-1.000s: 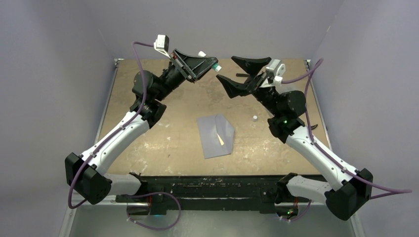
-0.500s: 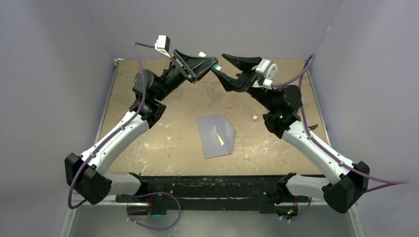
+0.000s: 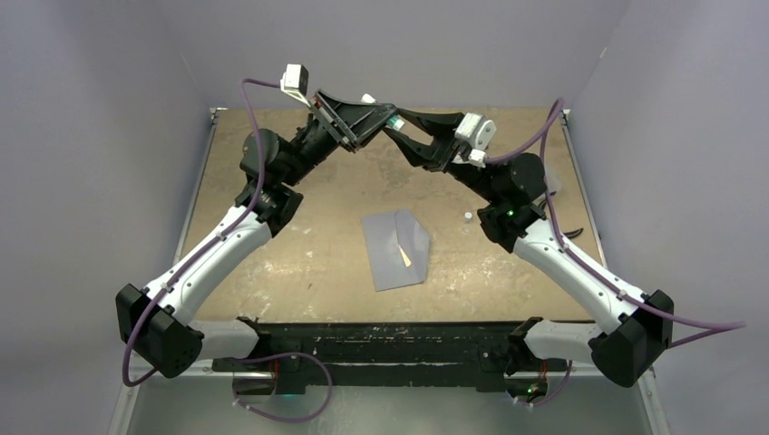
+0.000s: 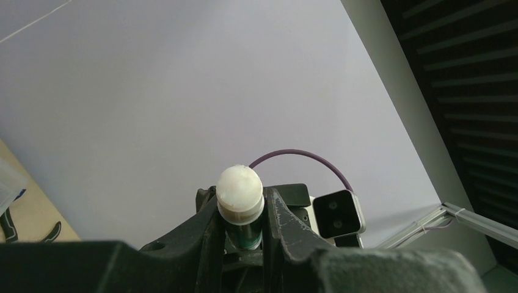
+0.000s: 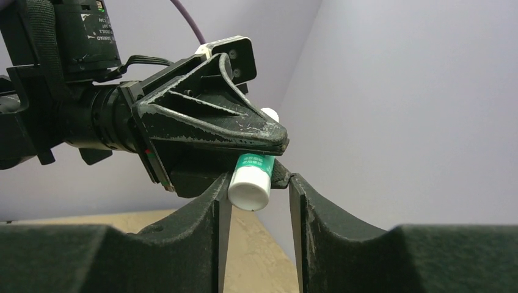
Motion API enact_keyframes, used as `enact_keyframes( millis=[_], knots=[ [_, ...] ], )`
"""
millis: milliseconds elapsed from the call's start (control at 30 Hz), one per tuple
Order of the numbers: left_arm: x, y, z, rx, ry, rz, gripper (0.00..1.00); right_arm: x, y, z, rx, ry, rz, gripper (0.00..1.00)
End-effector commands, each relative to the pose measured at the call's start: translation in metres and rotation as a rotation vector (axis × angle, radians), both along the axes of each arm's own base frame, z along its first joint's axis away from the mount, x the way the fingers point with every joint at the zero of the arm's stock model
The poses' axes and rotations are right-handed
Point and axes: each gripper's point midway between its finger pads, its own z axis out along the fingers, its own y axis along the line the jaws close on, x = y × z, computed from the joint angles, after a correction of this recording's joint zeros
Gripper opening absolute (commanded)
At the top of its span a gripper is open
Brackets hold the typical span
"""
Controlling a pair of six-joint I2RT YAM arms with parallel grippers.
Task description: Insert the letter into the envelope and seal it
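Grey-blue on tan
The envelope is grey-blue, letter cream, table mottled tan; glue stick white with a green band.

Left gripper jaws are looking like black matt plastic, scuffed grey along the edges; right gripper is showing the same grainy finish. Glue stick is showing a smooth white plastic end and a green printed label. Desk is reading as tan pressed board, speckled, rough, matt. Envelope is looking like matt grey-blue paper; letter sliver is showing cream paper. Arm shells are showing smooth white plastic.
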Motion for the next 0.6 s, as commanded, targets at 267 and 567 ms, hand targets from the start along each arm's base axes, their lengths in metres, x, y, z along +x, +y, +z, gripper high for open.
enact_keyframes(
  millis=[267, 567],
  knots=[
    [-0.0115, 0.0065, 0.0118, -0.031, -0.031, -0.016, 0.0, -0.0087, -0.0092, 0.0422, 0.112, -0.056, 0.001, 0.32],
    [-0.0103, 0.0056, 0.0117, -0.037, -0.021, -0.023, 0.0, -0.008, -0.0065, 0.0355, 0.094, -0.055, 0.003, 0.53]
  ],
)
